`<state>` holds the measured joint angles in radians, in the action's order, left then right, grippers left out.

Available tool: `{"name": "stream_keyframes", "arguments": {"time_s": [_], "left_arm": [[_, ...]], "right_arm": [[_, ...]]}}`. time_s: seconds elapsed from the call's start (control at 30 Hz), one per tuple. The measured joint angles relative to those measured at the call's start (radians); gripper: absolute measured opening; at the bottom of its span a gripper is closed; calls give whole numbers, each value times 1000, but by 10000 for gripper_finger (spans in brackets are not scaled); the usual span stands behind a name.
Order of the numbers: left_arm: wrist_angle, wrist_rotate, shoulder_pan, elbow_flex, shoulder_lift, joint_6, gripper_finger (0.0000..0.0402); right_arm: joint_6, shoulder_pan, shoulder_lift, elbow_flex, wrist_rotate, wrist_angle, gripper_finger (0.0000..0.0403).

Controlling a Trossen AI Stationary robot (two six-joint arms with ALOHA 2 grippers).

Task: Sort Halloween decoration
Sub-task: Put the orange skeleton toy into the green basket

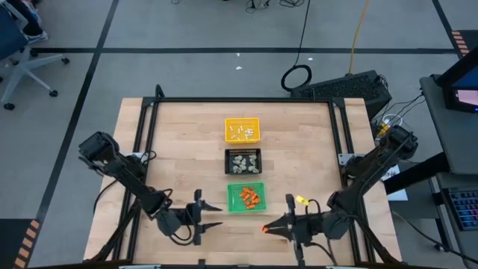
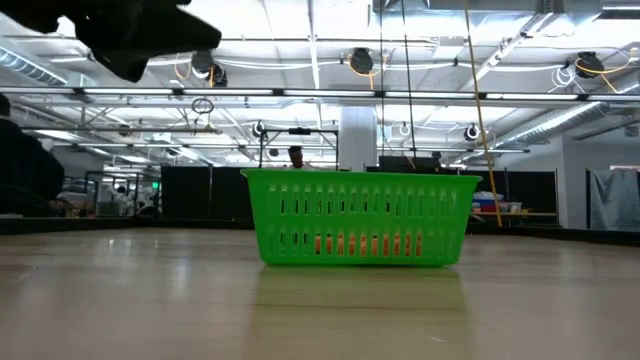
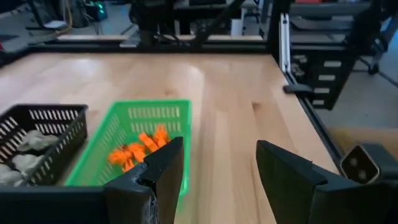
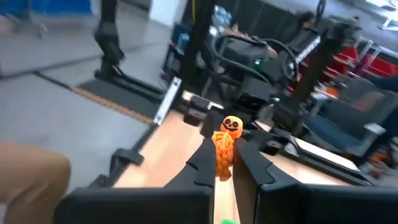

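Three square trays stand in a row down the table's middle: yellow (image 1: 242, 129) with thin white sticks, black (image 1: 243, 161) with beige-grey lumps (image 3: 28, 149), and green (image 1: 246, 196) with orange bits (image 3: 140, 149). In the low view the green tray (image 2: 360, 215) stands on the wood. My right gripper (image 1: 266, 228) is near the table's near edge, just right of the green tray, shut on an orange piece (image 4: 225, 146), a small figure with a pumpkin head. My left gripper (image 1: 215, 217) hovers open on the green tray's left, pointing toward it (image 3: 217, 162). My right gripper pinches the orange figure by its body (image 4: 222, 158) between the two fingertips. The fingers lie about level and point toward the table's left. The pumpkin head (image 4: 232, 124) sticks out beyond the fingertips.
A dark metal frame (image 1: 149, 112) runs along the table's left, far and right edges. Bare wood lies on both sides of the tray row. Cables and a black box (image 1: 343, 86) sit on the floor beyond the far edge.
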<state>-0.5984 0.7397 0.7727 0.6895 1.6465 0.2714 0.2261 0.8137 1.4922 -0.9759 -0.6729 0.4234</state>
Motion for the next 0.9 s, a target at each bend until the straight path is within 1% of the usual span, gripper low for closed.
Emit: {"name": "stream_keyframes", "arguments": {"time_s": [0.03, 0.17, 0.3, 0.47, 0.67, 0.8, 0.9], "left_arm": [[-3, 7, 0, 0, -4, -1, 200], [-21, 36, 0, 0, -8, -42, 200], [-52, 38, 0, 0, -9, -51, 200], [-102, 39, 0, 0, -9, -78, 200], [-122, 43, 0, 0, -9, -78, 200], [-128, 44, 0, 0, -9, -79, 200], [-128, 47, 0, 0, -9, -79, 200]], "right_arm": [[5, -5, 0, 32, 19, 61, 9], [47, -23, 11, 159, 22, 307, 9], [25, -41, 25, 255, 21, 442, 9], [-20, -49, 42, 325, 21, 507, 9], [-22, -49, 42, 332, 21, 477, 9], [30, -48, 42, 332, 21, 477, 9], [128, -48, 42, 332, 21, 477, 9]]}}
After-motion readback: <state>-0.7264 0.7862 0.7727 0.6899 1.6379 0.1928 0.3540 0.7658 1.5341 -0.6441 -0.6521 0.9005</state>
